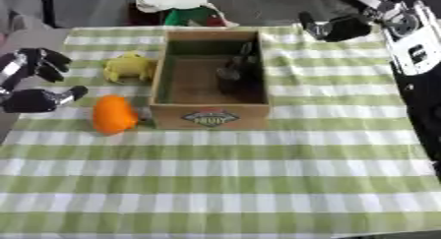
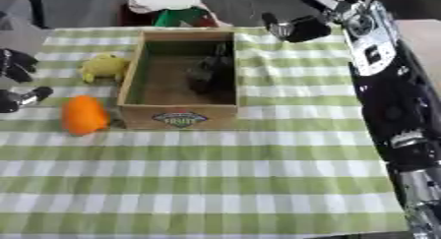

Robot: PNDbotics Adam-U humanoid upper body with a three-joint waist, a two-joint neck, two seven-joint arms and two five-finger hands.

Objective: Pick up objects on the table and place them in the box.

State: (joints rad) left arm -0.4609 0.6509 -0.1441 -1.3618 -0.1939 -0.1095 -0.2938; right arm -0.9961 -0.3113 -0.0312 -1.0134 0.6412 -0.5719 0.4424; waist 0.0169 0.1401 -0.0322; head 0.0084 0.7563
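Observation:
A wooden box (image 1: 209, 117) with a label on its front wall stands in the middle of the checked cloth. Inside it, toward the right wall, lies a dark object (image 1: 237, 71). A yellow toy (image 1: 129, 67) sits just left of the box. An orange rounded object (image 1: 113, 114) lies by the box's front left corner. My left hand (image 1: 34, 88) hovers at the left edge, left of both objects, open and holding nothing. Beyond the box's far right corner hangs my right hand (image 1: 337, 27), fingers relaxed, with nothing in it.
The table (image 1: 224, 184) is covered by a green and white checked cloth, with wide bare cloth in front of the box. My right arm (image 2: 379, 85) runs down the right side. A white and green shape (image 1: 181, 4) lies beyond the far edge.

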